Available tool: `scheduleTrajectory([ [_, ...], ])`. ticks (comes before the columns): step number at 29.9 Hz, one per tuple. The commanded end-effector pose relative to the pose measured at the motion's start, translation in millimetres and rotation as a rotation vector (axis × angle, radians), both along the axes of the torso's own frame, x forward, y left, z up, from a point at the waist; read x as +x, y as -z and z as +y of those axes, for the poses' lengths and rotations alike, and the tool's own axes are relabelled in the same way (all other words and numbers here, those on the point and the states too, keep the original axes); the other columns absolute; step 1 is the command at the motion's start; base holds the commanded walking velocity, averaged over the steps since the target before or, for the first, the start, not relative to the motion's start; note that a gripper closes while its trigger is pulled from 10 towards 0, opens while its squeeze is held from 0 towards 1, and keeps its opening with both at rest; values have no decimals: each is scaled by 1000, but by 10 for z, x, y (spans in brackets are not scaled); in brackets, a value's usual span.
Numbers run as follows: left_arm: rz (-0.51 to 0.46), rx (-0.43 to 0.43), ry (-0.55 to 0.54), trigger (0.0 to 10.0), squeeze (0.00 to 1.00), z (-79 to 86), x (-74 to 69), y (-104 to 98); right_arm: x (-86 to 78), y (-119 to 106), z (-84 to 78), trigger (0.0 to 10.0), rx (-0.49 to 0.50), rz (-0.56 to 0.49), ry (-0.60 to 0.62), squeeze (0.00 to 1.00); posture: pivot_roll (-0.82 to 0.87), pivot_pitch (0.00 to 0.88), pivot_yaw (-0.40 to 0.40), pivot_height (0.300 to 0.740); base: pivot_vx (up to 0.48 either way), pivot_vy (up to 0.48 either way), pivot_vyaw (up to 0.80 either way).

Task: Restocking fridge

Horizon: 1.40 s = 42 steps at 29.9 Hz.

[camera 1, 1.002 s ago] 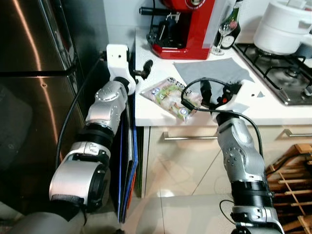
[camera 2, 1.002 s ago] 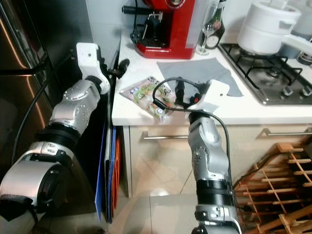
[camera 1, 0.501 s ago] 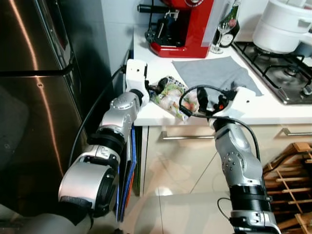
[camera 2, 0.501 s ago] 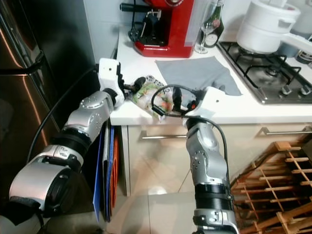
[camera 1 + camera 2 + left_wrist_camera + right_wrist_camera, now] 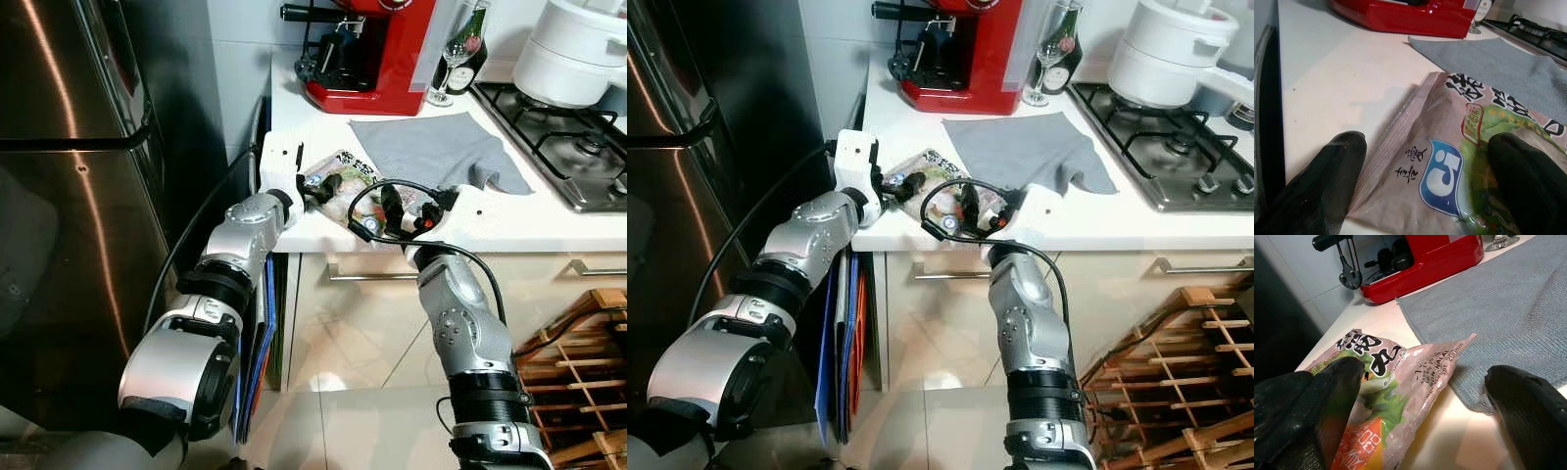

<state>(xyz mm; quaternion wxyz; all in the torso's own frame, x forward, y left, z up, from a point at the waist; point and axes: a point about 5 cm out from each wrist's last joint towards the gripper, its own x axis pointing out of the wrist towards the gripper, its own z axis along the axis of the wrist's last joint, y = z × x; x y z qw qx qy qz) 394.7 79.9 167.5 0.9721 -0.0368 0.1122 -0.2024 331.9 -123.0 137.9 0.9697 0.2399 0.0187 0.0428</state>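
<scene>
Left gripper (image 5: 1425,191) and right gripper (image 5: 1440,396), both spread, straddling food packet (image 5: 343,188) at counter (image 5: 549,220) front edge; slick packet risking sliding off edge.

**White counter and what lies on it**

A white counter (image 5: 294,108) stands right of the dark steel fridge (image 5: 69,196). Near its front edge lies a printed food packet (image 5: 338,186). Just right of that spreads a grey cloth (image 5: 431,147). At the far side stand a red machine (image 5: 377,59), a wine glass (image 5: 453,59) and what looks like a dark bottle (image 5: 475,39). A gas hob (image 5: 563,137) sits at the right.
</scene>
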Motion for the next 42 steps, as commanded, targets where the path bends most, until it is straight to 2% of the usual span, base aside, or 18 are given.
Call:
scheduleTrajectory([
  [1, 96, -13, -6, 10000, 0, 30, -48, 167, 16, -4, 19, 10000, 18, 5, -11, 925, -32, 0, -56, 740, 0, 0, 0],
  [6, 181, -70, 30, 10000, 0, -16, -96, 254, 32, -2, 34, 10000, 42, 13, -13, 929, -32, 0, -56, 740, 0, 0, 0],
  [12, 158, -31, 115, 10000, 0, -106, -142, 263, 41, -2, 58, 10000, 61, 19, -22, 925, -36, 0, -57, 740, 0, 0, 0],
  [15, 148, -26, 225, 10000, 0, -254, -212, 249, 56, 7, 163, 10000, 104, 39, -60, 925, -39, 0, -57, 740, 0, 0, 0],
  [18, 142, -19, 275, 10000, 0, -332, -252, 249, 65, 11, 290, 10000, 143, 59, -115, 929, -41, 0, -58, 740, 0, 0, 0],
  [23, 133, 13, 347, 10000, 0, -388, -320, 276, 71, 46, 440, 10000, 190, 97, -174, 925, -37, 0, -60, 740, 0, 0, 0],
  [29, 125, 28, 362, 10000, 0, -380, -340, 268, 87, 50, 474, 10000, 216, 113, -187, 925, -33, 0, -63, 740, 0, 0, 0],
  [30, 121, 32, 367, 10000, 0, -379, -344, 268, 87, 50, 472, 3608, 218, 114, -187, 922, -33, 0, -61, 740, 0, 0, 0],
  [31, 121, 32, 367, 10000, 0, -379, -344, 268, 87, 50, 472, 3608, 218, 114, -187, 922, -33, 0, -61, 740, 0, 0, 0],
  [32, 115, 38, 374, 10000, 0, -379, -352, 264, 87, 47, 471, 0, 224, 112, -187, 925, -34, 0, -62, 740, 0, 0, 0],
  [39, 111, 32, 372, 10000, 0, -379, -352, 251, 79, 34, 517, 0, 261, 117, -212, 929, -36, 0, -63, 740, 0, 0, 0],
  [42, 103, 4, 374, 10000, 0, -389, -350, 206, 89, 30, 527, 0, 308, 135, -221, 933, -35, 0, -64, 740, 0, 0, 0],
])
